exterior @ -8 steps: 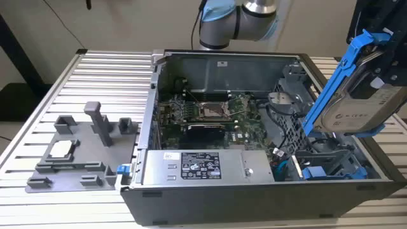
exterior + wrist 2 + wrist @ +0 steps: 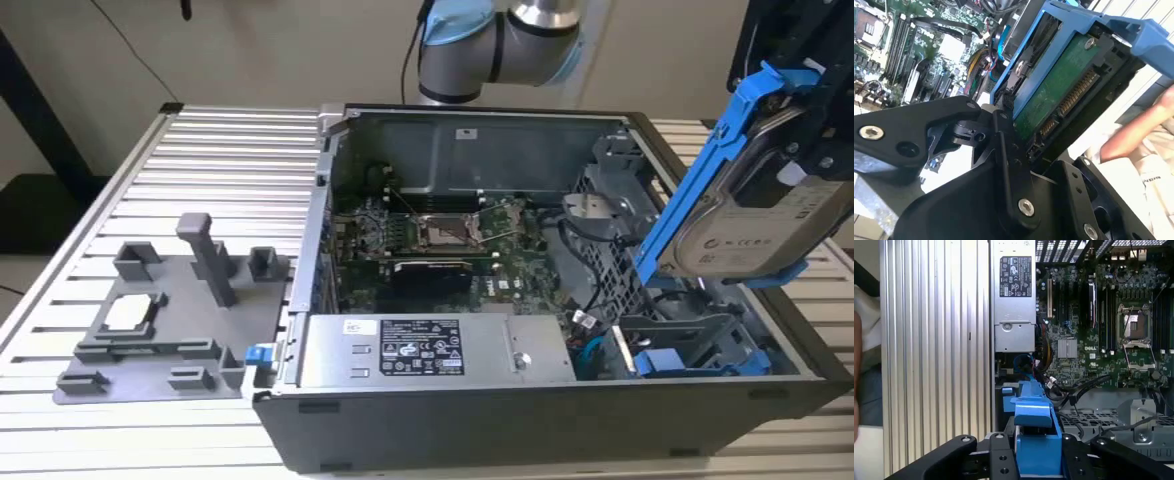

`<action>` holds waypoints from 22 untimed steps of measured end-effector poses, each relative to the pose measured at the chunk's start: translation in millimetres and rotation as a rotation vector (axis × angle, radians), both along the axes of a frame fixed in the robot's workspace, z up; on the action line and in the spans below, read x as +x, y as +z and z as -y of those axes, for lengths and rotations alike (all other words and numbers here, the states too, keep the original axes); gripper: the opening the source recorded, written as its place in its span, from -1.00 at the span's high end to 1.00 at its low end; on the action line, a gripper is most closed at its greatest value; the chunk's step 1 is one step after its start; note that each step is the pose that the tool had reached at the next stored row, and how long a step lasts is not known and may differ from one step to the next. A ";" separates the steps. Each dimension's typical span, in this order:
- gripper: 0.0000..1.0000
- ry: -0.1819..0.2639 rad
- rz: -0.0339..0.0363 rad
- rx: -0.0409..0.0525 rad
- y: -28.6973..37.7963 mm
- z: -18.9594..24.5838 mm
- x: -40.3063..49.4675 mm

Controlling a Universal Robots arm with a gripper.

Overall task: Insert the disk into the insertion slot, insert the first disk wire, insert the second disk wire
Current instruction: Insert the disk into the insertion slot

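Observation:
My gripper [image 2: 805,140] is shut on the disk [image 2: 745,222], a silver-grey drive with a white label in a bright blue carrier. It hangs tilted, nearly on edge, over the open computer case at the exterior view's right. The second wrist view shows the disk's green underside [image 2: 1061,92] and its connector between the black fingers [image 2: 1004,135]. In the first wrist view the blue carrier [image 2: 1034,437] sits in my gripper [image 2: 1035,457]. The insertion slot [image 2: 683,348], a grey cage with blue rails, lies below the disk at the case's front right corner. Blue wires [image 2: 587,345] lie beside the cage.
The case [image 2: 534,425] holds a motherboard [image 2: 427,235] and a long grey box with a black sticker [image 2: 400,350]. A grey fixture [image 2: 160,310] sits on the ribbed table at the exterior view's left. A person's arm [image 2: 1134,132] is beyond the table's edge.

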State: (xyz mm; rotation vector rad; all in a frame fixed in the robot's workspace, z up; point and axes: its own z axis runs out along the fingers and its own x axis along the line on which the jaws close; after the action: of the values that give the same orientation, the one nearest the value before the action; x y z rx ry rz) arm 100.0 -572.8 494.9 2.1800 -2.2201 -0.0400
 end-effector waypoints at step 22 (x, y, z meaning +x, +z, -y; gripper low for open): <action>0.35 0.000 -0.0273 0.0037 -22.9 5.5 16.3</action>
State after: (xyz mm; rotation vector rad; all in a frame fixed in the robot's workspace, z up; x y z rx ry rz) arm 116.3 -578.3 472.0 2.1679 -2.2074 -0.0735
